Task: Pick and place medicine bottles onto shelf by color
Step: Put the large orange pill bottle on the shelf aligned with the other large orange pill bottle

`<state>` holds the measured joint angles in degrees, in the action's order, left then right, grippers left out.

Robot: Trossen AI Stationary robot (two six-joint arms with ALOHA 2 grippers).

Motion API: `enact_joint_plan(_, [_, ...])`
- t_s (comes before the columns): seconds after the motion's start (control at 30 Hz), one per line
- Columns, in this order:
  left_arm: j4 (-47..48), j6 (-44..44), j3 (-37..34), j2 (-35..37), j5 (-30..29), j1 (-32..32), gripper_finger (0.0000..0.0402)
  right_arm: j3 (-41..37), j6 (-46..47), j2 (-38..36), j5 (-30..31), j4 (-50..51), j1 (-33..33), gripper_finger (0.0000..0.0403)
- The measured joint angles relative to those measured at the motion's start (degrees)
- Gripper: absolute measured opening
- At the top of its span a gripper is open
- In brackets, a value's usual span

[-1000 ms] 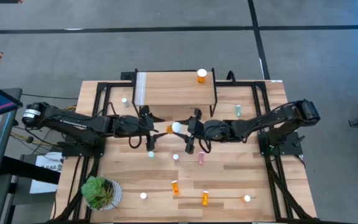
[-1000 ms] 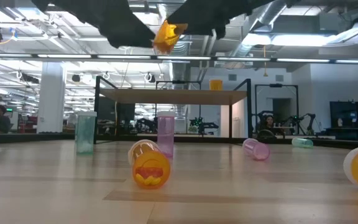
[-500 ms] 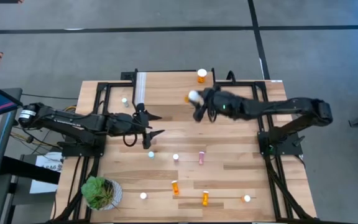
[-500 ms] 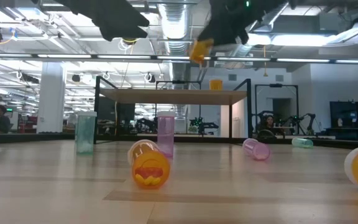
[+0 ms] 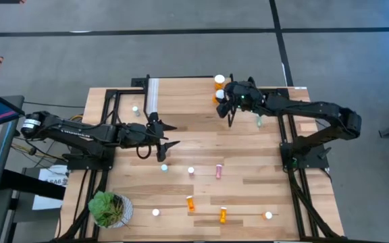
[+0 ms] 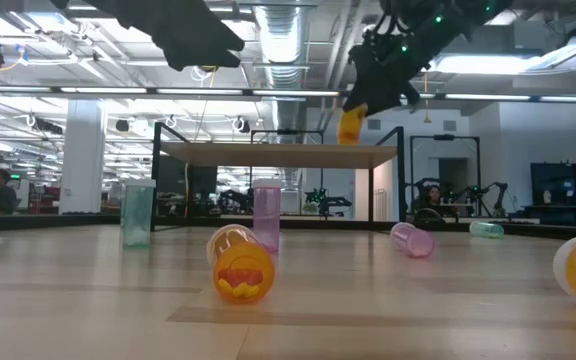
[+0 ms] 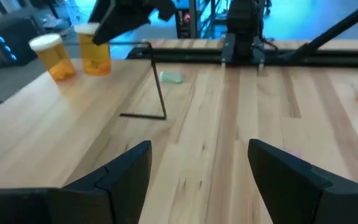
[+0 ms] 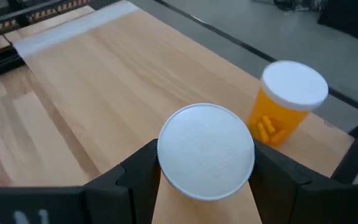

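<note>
My right gripper (image 5: 222, 97) is shut on an orange medicine bottle (image 6: 351, 125) with a white cap. It holds the bottle over the right end of the shelf (image 5: 188, 94), a light wood plank on thin black legs. A second orange bottle (image 5: 219, 81) stands on its base on the shelf just beyond, also seen in the right wrist view (image 8: 288, 99). My left gripper (image 5: 166, 135) hangs open over the middle of the table with nothing between its fingers (image 7: 129, 177). My right gripper pinches the orange bottle between its two fingers, one on each side just below the white cap (image 8: 206, 151). The fingers come from the table's right side, slanting down. The bottle stands nearly upright, its base close above the shelf top (image 6: 298, 152); whether it touches, I cannot tell.
Loose bottles lie and stand on the table in front of the shelf: a pink one (image 5: 218, 171), two orange ones (image 5: 190, 202) (image 5: 223, 214), a green one (image 5: 258, 120), several showing only white caps. A potted plant (image 5: 109, 208) stands near left.
My right gripper has carried the orange bottle from the table's middle, close to my left gripper, toward the far edge and to the right, turning on the way. The bottle now hangs over the shelf's right end beside the standing orange bottle.
</note>
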<state>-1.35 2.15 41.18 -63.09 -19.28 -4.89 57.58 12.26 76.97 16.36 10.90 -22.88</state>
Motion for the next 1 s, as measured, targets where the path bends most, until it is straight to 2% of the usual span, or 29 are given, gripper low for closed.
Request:
enact_joint_plan(0.47, [-1.66, 0.19, -0.03, 0.02, 3.89, 0.00, 0.0254, 0.00, 0.90, 2.16, 0.34, 0.31, -0.56, 0.0239])
enact_joint_plan(1.0, [-2.20, 0.17, -0.03, 0.02, 5.34, -0.02, 0.0254, 0.00, -0.75, 2.16, 0.28, -0.55, -0.40, 0.0252])
